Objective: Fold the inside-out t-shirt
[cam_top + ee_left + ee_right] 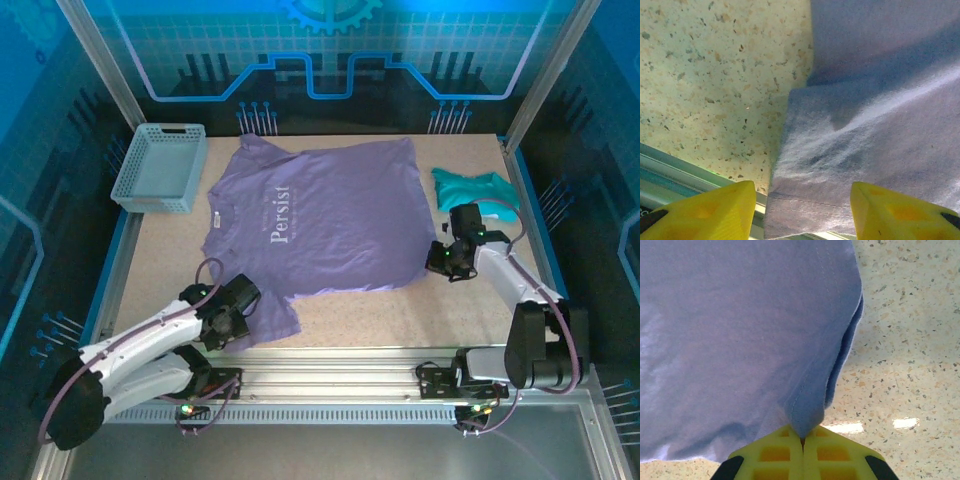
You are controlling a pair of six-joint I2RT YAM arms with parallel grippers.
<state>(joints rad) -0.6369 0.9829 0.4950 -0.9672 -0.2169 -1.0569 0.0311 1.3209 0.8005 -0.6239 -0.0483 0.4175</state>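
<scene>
Lying flat on the counter [400, 310], lavender t-shirt [320, 220]. Right jaws pinch its hem corner; left jaws stand spread astride the sleeve edge.

Left gripper [802, 212] has its jaws apart, one yellow fingertip [715, 210] on each side of the t-shirt [875, 130] sleeve hem. Purple fabric lies on the speckled table [715, 75]. The hem reaches the table's near edge by the metal rail [675, 170].
</scene>
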